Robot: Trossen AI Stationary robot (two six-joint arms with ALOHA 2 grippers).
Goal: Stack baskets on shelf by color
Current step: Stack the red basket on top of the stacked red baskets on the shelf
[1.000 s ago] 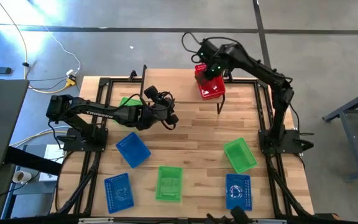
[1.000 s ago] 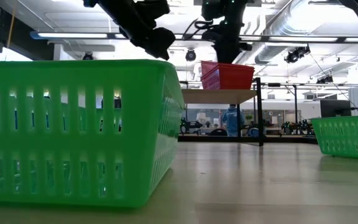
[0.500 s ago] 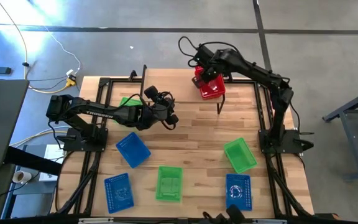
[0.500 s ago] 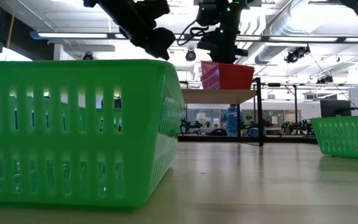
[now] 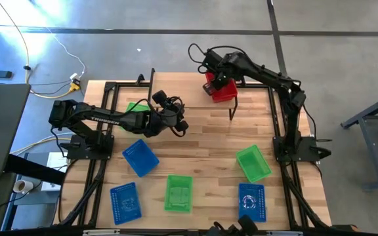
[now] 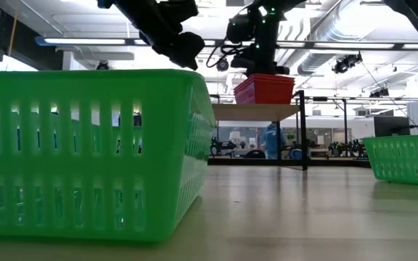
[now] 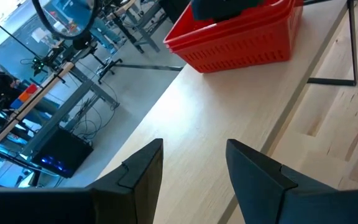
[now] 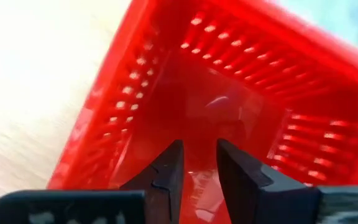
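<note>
high view: the right claw [image 5: 218, 77] hangs over the red baskets [image 5: 226, 90] stacked on the shelf [image 7: 241, 124], fingers a narrow gap apart and gripping nothing. the left claw [image 5: 178, 122], open and empty, waits over the bench [image 5: 202, 141], well apart from them.

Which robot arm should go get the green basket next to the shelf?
Probably the left gripper. It hangs empty and open near the green basket, while the right gripper is busy over the red baskets on the shelf.
</note>
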